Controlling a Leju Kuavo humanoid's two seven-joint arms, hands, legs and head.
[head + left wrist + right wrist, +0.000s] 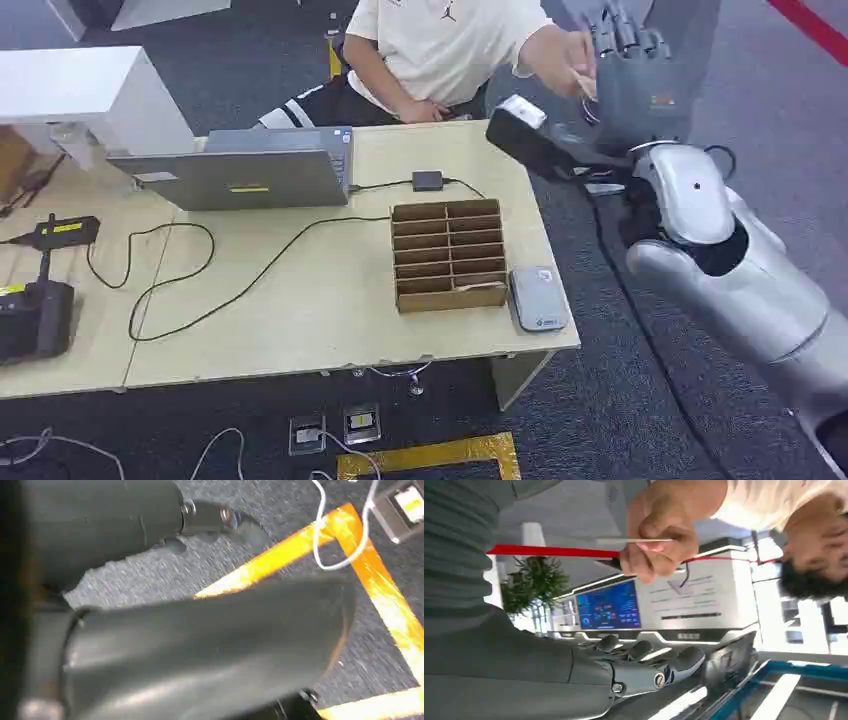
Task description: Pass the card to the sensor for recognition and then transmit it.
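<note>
My right hand [628, 62] is raised beyond the table's far right corner, toward a seated person [440, 45]. Its fingers [644, 662] are stretched out and apart, with nothing in them. The person's hand [659, 535] pinches the thin white card [634, 541], seen edge-on, a little apart from my fingers. In the head view the person's hand [562, 55] is right beside my palm. The grey sensor pad [538, 298] lies on the table near its right edge. My left hand [200, 645] hangs over the carpet, thumb and fingers apart, holding nothing.
A brown slotted card box [447, 255] stands left of the sensor on the wooden table [300, 310]. A grey laptop [240, 170], cables and black devices [35, 315] lie further left. Yellow floor tape [370, 565] and a white cable run below my left hand.
</note>
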